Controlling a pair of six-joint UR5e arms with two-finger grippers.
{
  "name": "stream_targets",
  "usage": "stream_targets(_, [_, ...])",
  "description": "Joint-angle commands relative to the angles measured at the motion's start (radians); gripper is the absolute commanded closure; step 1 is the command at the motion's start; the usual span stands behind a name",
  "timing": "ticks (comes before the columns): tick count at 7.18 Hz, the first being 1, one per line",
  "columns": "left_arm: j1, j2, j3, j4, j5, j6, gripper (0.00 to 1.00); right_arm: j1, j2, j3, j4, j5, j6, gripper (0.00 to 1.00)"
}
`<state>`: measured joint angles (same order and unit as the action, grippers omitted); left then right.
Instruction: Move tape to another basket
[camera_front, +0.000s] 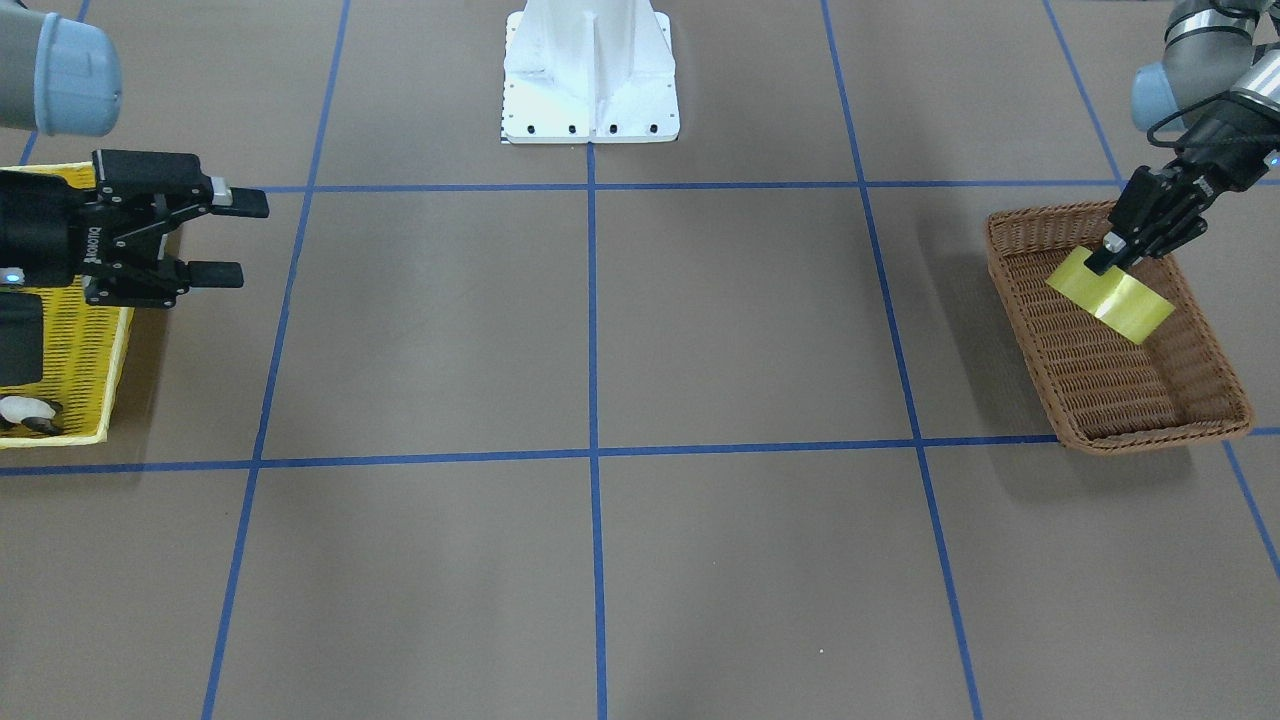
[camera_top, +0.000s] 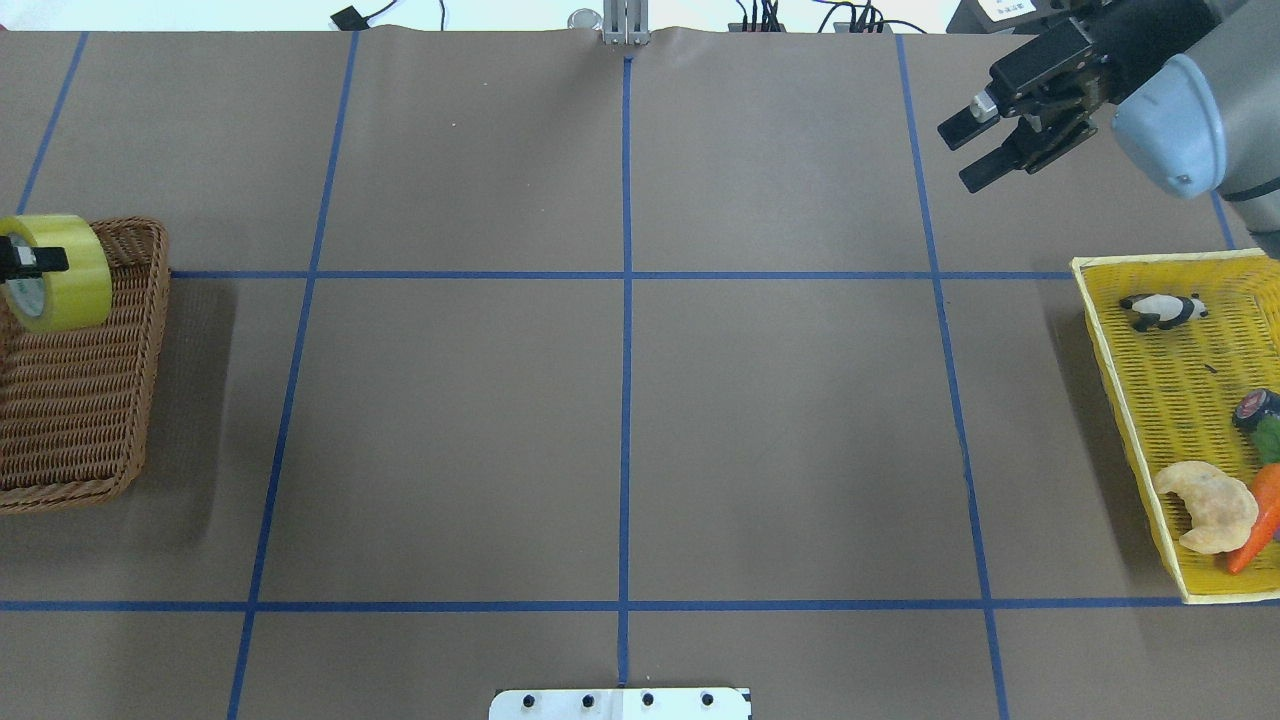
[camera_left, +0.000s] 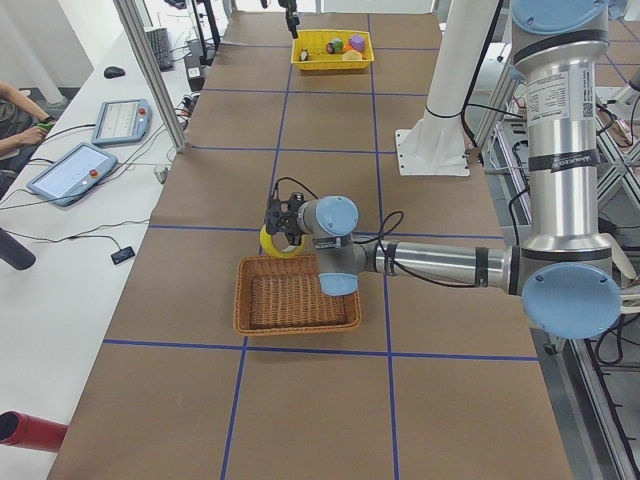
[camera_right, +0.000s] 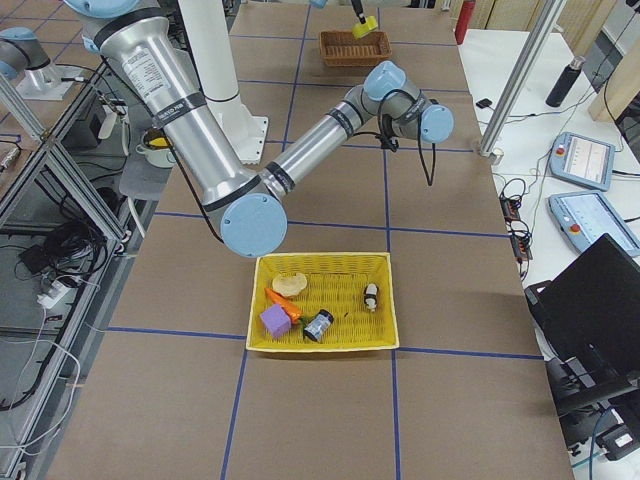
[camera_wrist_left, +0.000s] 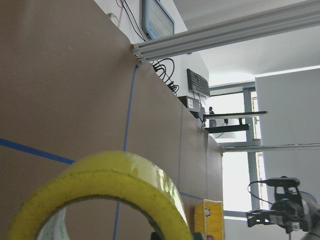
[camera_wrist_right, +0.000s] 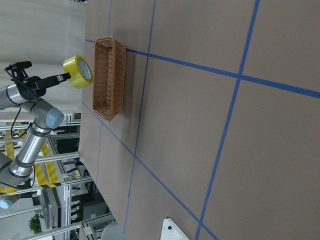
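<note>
The tape (camera_front: 1112, 297), a wide yellow roll, hangs in the air over the far end of the brown wicker basket (camera_front: 1110, 390). My left gripper (camera_front: 1105, 258) is shut on the roll's rim. In the overhead view the tape (camera_top: 62, 270) sits above the basket's (camera_top: 70, 410) far corner, with the left gripper (camera_top: 30, 262) at the view's left edge. The left wrist view shows the tape (camera_wrist_left: 110, 185) close up. The wicker basket holds nothing else. My right gripper (camera_top: 975, 150) is open and empty, raised beyond the yellow plastic basket (camera_top: 1100, 330).
The yellow plastic basket holds a panda figure (camera_top: 1160, 310), a croissant (camera_top: 1210, 505), a carrot (camera_top: 1262, 510) and other small items. The white robot base (camera_front: 590, 75) stands at the table's middle edge. Blue tape lines grid the brown table.
</note>
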<state>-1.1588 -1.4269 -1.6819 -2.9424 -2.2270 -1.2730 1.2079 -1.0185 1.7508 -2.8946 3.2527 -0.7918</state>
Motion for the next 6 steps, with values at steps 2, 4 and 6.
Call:
stream_targets(2, [-0.051,0.045,-0.001,0.173,0.026,0.315,1.0,0.074,0.001,-0.02,0.008,-0.211,0.017,0.01])
stream_targets(4, [-0.058,0.043,0.001,0.224,0.038,0.351,1.0,0.091,0.0,-0.027,0.012,-0.281,0.034,0.01])
stream_targets(6, [-0.059,0.045,-0.002,0.226,0.038,0.351,1.0,0.093,0.0,-0.033,0.053,-0.341,0.263,0.0])
